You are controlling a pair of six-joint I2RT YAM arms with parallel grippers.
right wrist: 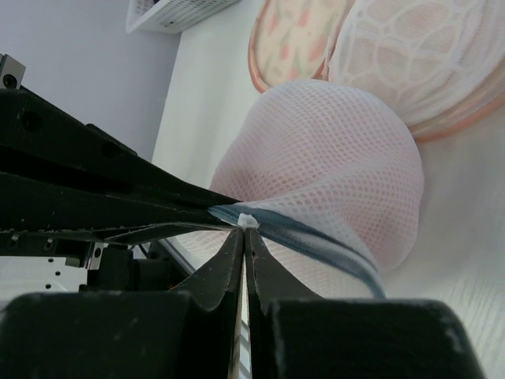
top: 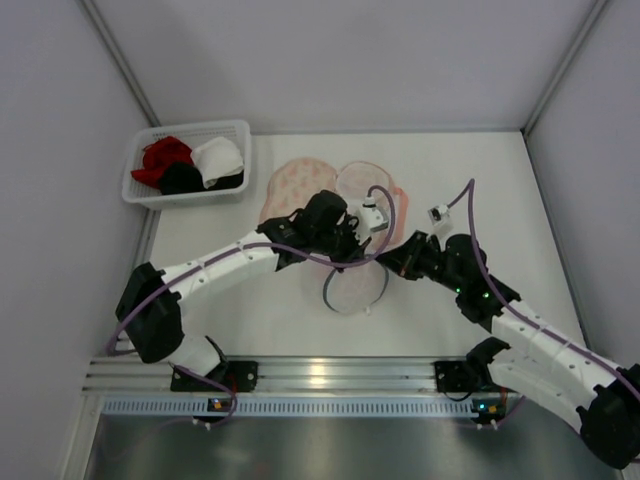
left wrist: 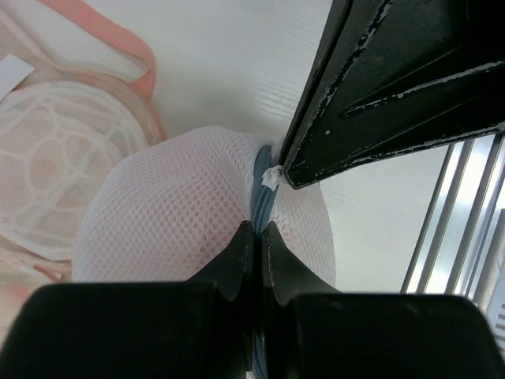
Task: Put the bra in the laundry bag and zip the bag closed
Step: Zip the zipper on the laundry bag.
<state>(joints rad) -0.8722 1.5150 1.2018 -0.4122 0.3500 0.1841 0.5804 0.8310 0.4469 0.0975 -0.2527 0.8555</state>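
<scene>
A white mesh laundry bag bulges on the table, and its blue zip runs toward both grippers. Pale pink shows through the mesh, apparently the bra; its shape is hidden. My left gripper is shut on the blue zip tape. Facing it, my right gripper is shut with its tips pinching the small white zip pull. The two grippers almost touch.
A round peach floral bag lies open behind, its white framed mesh half beside it. A white basket at the back left holds red, black and white garments. Walls enclose the table.
</scene>
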